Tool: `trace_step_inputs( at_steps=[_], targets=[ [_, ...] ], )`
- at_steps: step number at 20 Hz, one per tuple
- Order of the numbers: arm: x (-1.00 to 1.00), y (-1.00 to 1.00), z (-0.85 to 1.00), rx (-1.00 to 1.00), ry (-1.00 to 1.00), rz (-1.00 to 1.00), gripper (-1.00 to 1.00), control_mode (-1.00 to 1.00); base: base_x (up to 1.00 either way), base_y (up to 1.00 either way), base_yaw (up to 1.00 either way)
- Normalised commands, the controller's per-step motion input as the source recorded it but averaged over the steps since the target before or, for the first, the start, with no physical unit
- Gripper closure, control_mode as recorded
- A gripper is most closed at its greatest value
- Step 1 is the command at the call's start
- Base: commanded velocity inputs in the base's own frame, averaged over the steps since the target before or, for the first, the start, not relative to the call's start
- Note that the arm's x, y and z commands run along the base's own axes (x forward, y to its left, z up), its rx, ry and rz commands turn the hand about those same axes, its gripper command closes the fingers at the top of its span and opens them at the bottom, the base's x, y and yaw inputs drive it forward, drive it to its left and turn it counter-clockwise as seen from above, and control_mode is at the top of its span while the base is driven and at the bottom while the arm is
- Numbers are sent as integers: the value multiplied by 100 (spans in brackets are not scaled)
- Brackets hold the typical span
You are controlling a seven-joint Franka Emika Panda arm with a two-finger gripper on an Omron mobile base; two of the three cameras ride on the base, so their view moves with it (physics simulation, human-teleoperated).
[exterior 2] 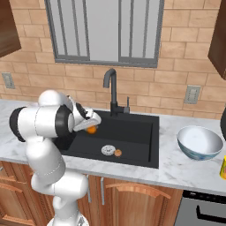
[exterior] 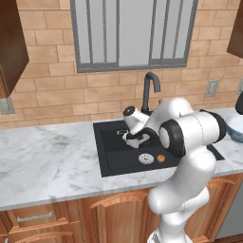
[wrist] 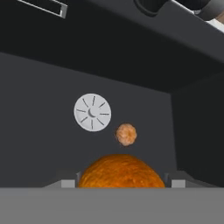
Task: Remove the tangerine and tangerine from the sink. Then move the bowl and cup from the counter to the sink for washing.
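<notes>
My gripper (exterior 2: 90,127) is over the left part of the black sink (exterior 2: 141,128), shut on the bright orange tangerine (exterior 2: 92,129). In the hand view this tangerine (wrist: 121,171) sits between the two finger tips (wrist: 68,183) of the gripper (wrist: 121,183). The duller tangerine (wrist: 126,134) lies on the sink floor beside the silver drain (wrist: 92,112), and also appears in both base views (exterior: 161,158) (exterior 2: 118,152). The gripper (exterior: 134,137) hangs above the sink (exterior: 111,159). The white bowl (exterior 2: 200,142) stands on the counter (exterior 2: 185,170) right of the sink, with the yellow cup (exterior 2: 223,167) at the frame's right edge.
The dark curved faucet (exterior 2: 112,90) rises behind the sink, close to the arm. A brick wall with a window and an outlet (exterior 2: 192,94) backs the counter. A wide stretch of marble counter (exterior: 47,156) lies left of the sink. The bowl (exterior: 235,128) sits right of the basin.
</notes>
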Motion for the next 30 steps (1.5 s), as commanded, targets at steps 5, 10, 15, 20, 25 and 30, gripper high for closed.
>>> trace_step_inputs(
  at_steps=[5,10,15,20,25,30],
  targets=[
    [-20,18,35,0,5,0,100,-100,0,0,0],
    [-25,18,33,2,1,0,100,-100,0,0,0],
    [-25,19,32,3,1,0,100,-100,0,0,0],
    [-23,20,31,7,1,0,100,-100,0,0,0],
    [-21,26,31,11,1,0,100,-100,0,0,0],
    [-13,26,31,12,6,0,100,-100,0,0,0]
  ],
)
